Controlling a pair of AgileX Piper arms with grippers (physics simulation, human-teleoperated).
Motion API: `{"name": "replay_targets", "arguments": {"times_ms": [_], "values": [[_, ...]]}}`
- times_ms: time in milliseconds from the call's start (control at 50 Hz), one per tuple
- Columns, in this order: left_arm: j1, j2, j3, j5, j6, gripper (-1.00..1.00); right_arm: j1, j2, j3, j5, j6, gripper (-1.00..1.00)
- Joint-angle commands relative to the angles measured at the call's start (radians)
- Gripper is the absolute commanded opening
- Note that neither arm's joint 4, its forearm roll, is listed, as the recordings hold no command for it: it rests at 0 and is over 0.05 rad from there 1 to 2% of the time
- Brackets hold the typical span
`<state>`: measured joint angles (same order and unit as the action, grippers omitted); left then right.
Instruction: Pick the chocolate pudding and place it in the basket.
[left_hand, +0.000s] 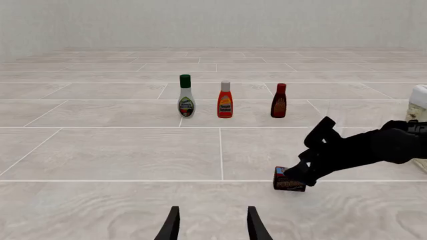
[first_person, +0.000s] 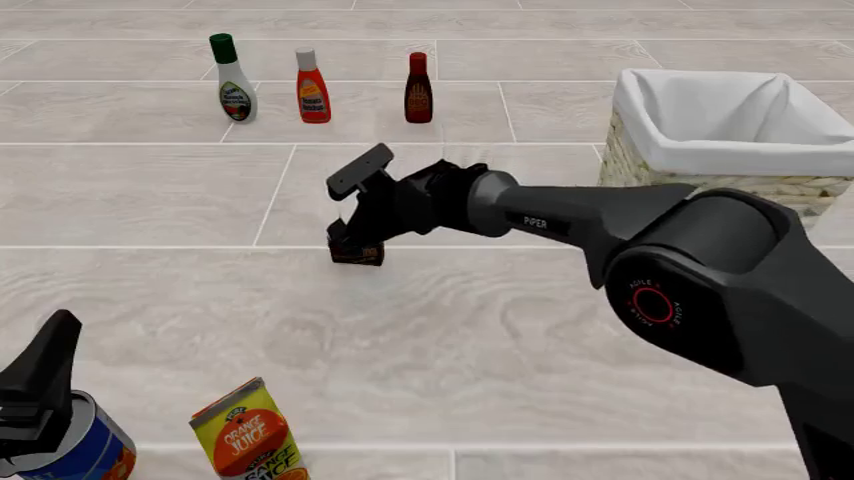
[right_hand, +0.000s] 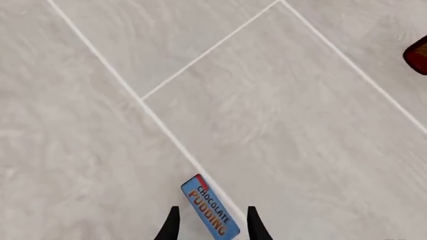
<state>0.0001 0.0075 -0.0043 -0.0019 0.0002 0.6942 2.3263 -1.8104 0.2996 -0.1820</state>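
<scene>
The chocolate pudding (first_person: 356, 252) is a small dark brown box standing on the tiled surface at middle left. It also shows in the left wrist view (left_hand: 288, 183) and, with its blue and red top, in the right wrist view (right_hand: 210, 211). My right gripper (first_person: 352, 236) is lowered over it, open, one finger on each side; I see no squeeze. The basket (first_person: 638, 168), cream wicker with white lining, stands at the far right, apart from the arm. My left gripper (left_hand: 212, 226) is open and empty, low at the near left (first_person: 47, 360).
Three bottles stand in a row at the back: a green-capped white one (first_person: 235, 82), an orange-red one (first_person: 312, 90) and a dark red sauce bottle (first_person: 418, 92). An orange juice carton (first_person: 248, 435) and a blue can (first_person: 83, 448) stand near the front left by my left gripper.
</scene>
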Motion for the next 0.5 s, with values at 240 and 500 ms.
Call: {"name": "replay_targets", "arguments": {"times_ms": [240, 500], "values": [[0.000, 0.000, 0.000, 0.000, 0.000, 1.00, -0.002, 0.009, 0.031, -0.026, 0.015, 1.00], [0.000, 0.000, 0.000, 0.000, 0.000, 1.00, -0.006, 0.025, 0.038, -0.038, 0.023, 1.00]]}}
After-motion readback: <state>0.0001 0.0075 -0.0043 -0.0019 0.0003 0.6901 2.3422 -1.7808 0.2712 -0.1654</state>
